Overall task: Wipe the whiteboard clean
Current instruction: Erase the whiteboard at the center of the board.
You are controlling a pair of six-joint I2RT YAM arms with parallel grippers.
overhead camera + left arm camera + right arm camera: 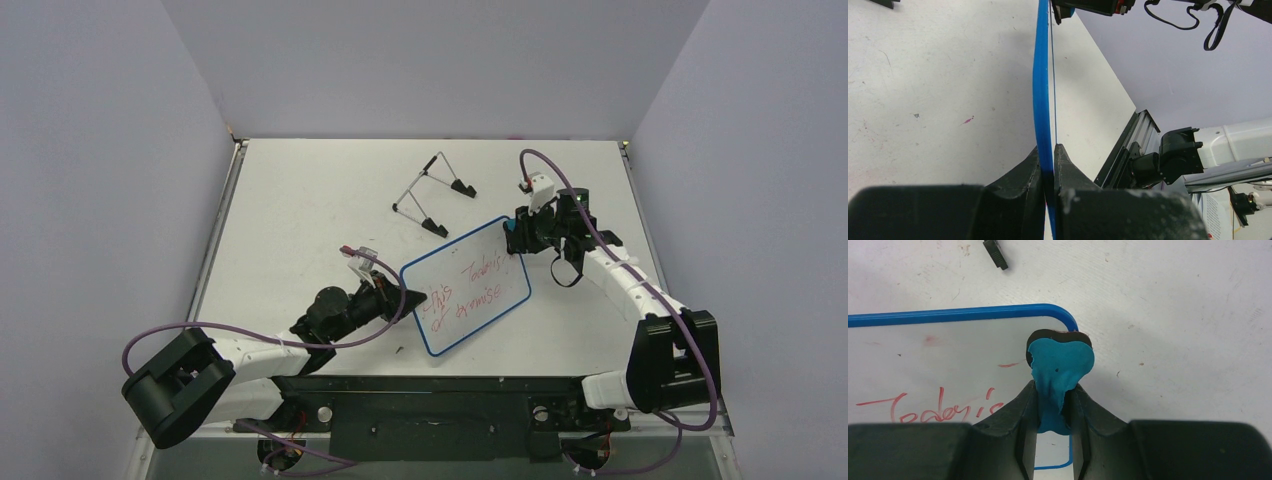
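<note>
A blue-framed whiteboard (468,287) with red writing is held up tilted above the middle of the table. My left gripper (408,297) is shut on its left edge; in the left wrist view the blue frame (1042,85) runs edge-on between the fingers. My right gripper (520,236) is shut on a blue eraser (1060,365) with a black felt base, pressed at the board's far right corner (1060,315). Red words (933,407) show to the left of the eraser.
A folded wire stand (432,195) with black feet lies behind the board. A small black piece (995,253) lies on the table beyond the board's corner. The table's front rail (1128,145) is nearer me than the left gripper.
</note>
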